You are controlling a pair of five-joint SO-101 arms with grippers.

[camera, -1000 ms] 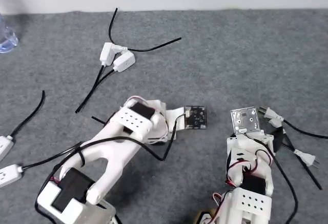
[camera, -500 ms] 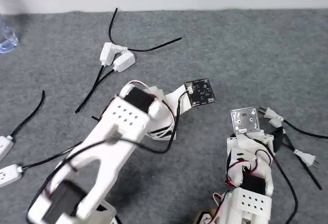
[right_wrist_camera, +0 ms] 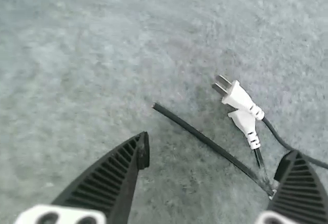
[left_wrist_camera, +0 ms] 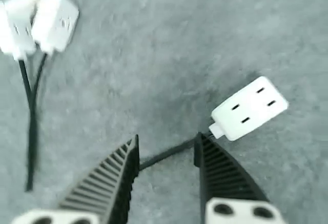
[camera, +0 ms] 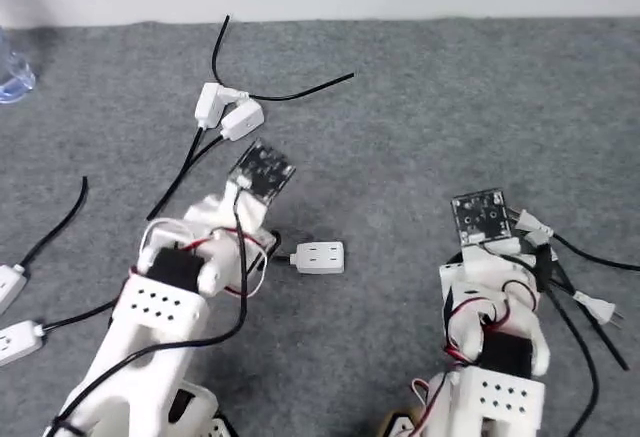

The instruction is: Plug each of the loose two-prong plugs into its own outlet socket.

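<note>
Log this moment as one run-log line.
left gripper: open, astride cord of outlet socket | right gripper: open, near two loose plugs | task: neither plug inserted yet

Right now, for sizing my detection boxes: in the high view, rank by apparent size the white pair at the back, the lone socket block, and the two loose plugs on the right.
1. white pair
2. lone socket block
3. upper loose plug and lower loose plug: they look alike, so tied.

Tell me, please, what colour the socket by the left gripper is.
The socket is white; left wrist view shows it best.
</note>
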